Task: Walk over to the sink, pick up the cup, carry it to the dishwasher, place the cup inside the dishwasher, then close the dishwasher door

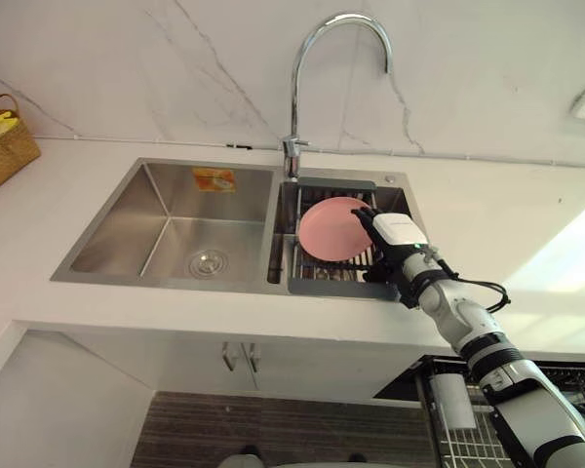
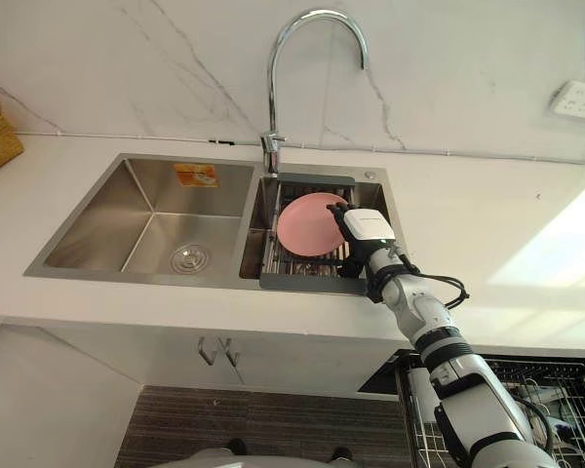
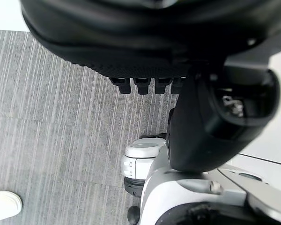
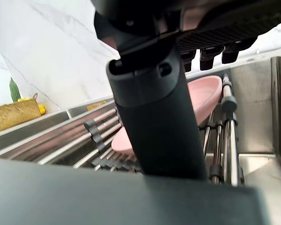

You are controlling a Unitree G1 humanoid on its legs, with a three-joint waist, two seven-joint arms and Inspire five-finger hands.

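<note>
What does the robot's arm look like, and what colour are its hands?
The right arm is silver-grey and rounded, with black rings at its joints. The right hand is dark with a white cover on its back. The left hand is dark too, with a thick rounded thumb.

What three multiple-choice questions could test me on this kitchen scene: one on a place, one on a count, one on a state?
1. Where is the pink dish?
A: in the left basin. B: on the rack in the right basin. C: beside the basket.
2. How many basins has the sink?
A: one. B: three. C: two.
3. How is the dishwasher?
A: open. B: shut. C: covered by a cloth.

Answers: B, the dish leans on the rack's bars, at the right hand; C, one divider splits the sink in two; A, its wire inside shows below the counter.
</note>
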